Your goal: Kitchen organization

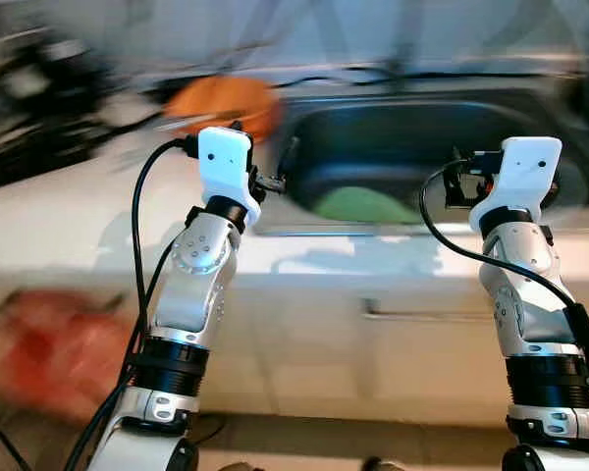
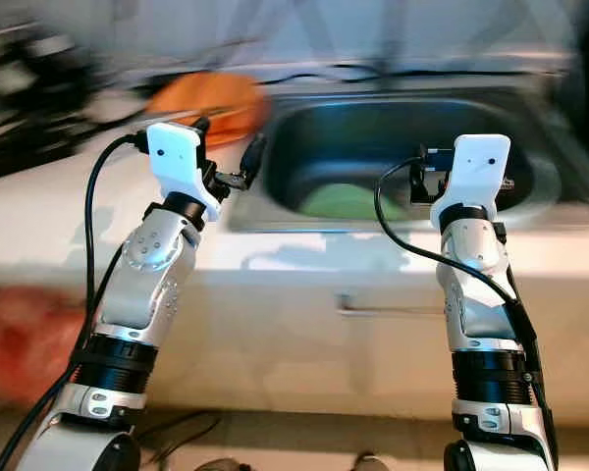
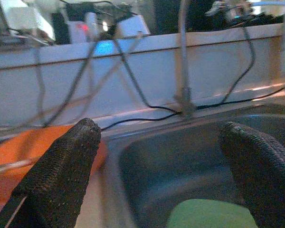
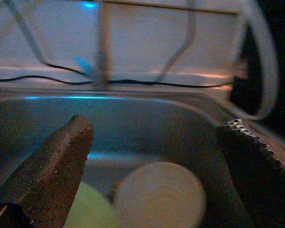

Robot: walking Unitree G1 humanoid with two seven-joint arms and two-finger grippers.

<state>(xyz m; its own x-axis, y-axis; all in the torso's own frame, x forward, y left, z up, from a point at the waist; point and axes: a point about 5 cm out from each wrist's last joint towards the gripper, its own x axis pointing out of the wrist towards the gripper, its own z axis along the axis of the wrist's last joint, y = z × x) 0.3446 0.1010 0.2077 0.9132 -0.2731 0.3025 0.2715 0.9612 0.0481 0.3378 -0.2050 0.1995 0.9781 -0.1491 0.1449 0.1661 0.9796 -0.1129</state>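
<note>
Both grippers (image 3: 156,156) (image 4: 152,156) open over steel sink (image 1: 412,128).

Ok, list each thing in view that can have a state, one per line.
left claw: open, holding nothing, raised over the sink's left edge
right claw: open, holding nothing, raised over the basin
sink: holds dishes, no water seen running
green plate: lying in the basin
pale round dish: lying in the basin beside the green plate
orange dish: on the counter, left of the sink

Blurred red heap (image 1: 49,353) on floor, black cables (image 3: 137,90) along white wall.
</note>
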